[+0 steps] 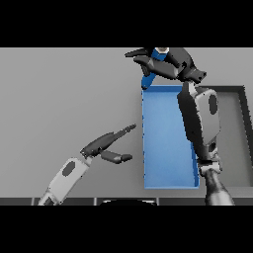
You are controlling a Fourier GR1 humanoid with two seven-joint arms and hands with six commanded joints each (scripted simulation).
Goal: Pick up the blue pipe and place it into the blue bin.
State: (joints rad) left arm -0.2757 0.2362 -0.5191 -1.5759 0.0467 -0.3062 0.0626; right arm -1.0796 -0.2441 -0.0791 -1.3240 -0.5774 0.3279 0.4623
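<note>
At upper centre my right hand curls around the blue pipe, just beyond the blue bin's far rim, seemingly ready for dropping in; my left hand rests open lower left.

A bare test-bench setting: plain grey table, blue bin, dark tray alongside.

There is one blue pipe at upper centre and one blue bin right of centre. Two hands show: one right hand at the top, one left hand at lower left.
</note>
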